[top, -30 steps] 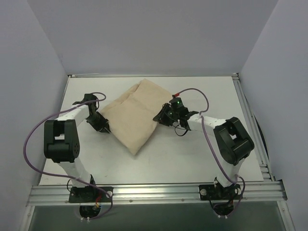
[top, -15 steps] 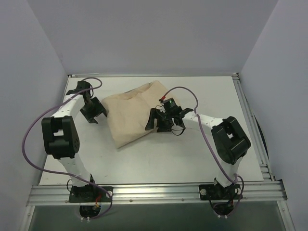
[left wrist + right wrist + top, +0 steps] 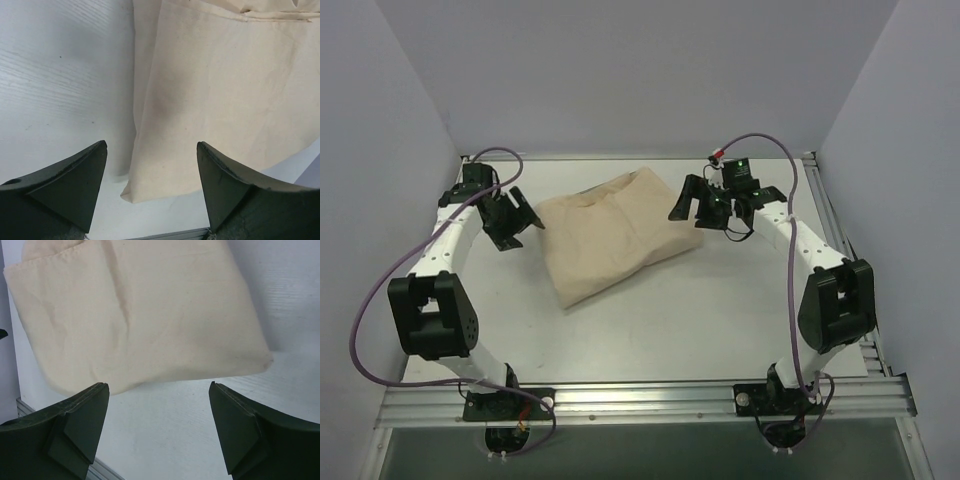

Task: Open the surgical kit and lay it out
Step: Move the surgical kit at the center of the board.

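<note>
- You had the opening step in hand: the cloth bundle (image 3: 610, 235) lay folded shut near the middle of the counter (image 3: 720, 310), toward its far side, with no flap turned back.
- Your left end effector (image 3: 151, 150) hung with its jaws spread wide and nothing between them. It sat just beside the bundle's left edge, and its wrist camera looked along that edge and down to a lower corner.
- Your right end effector (image 3: 158, 387) was likewise spread and empty, just beside the bundle's right corner. The overhead view showed no contact with the cloth on either side.
- By my reading, the next move called for you to find a loose outer fold. A stitched hem (image 3: 272, 17) crossed the far part of the left wrist view and looked a likely place to start.
- You would have needed to pinch only the top layer there and draw it outward, since a deeper bite seemed likely to drag the whole bundle across the counter.
- Counted: one cloth bundle, two arms, two empty end effectors.
- No tray and no metal instruments showed in any view. If they were there, the wrap hid them, so the laying out had not begun.
</note>
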Tool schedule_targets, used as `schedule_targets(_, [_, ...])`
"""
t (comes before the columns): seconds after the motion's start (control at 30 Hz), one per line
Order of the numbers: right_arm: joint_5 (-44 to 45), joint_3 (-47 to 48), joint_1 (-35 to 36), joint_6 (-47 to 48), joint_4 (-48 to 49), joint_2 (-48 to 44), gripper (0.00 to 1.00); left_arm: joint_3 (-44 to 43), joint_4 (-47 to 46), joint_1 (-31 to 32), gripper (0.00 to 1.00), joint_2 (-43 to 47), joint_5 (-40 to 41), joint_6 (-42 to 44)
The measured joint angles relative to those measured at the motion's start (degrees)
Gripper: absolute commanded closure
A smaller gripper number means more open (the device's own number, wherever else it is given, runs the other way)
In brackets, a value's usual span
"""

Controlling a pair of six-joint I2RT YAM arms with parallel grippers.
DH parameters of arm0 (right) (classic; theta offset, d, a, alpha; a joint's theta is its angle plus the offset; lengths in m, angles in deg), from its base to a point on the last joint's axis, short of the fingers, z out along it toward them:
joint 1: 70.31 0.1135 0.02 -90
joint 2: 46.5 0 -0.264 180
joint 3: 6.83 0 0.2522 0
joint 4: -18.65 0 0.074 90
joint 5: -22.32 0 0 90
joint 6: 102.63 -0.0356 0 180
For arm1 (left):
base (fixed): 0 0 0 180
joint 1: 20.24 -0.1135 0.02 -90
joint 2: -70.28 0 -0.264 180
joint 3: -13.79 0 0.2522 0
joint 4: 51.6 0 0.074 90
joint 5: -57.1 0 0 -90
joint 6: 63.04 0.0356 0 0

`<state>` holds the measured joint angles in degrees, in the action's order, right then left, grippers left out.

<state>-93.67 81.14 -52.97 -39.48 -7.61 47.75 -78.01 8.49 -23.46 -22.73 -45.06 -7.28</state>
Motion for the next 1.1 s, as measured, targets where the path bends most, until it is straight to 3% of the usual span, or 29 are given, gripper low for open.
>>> schedule_targets(0.37, [-1.42, 12.52, -7.28, 4.79, -3.56, 9.57, 0.18, -1.51, -4.15, 0.02, 0.23, -7.54, -5.79, -0.87])
schedule_targets(0.93, [-8.44, 31.45, -4.98, 10.93, -4.39, 32.04, 0.18, -11.21, -6.95, -0.44, 0.22, -20.0, -7.8, 0.02])
schedule_targets(1.1, [-8.7, 32.37, -3.21, 10.56, -4.5, 34.16, 0.26, -16.65, -7.34, -0.22, 0.26, -26.27, -10.43, 0.63])
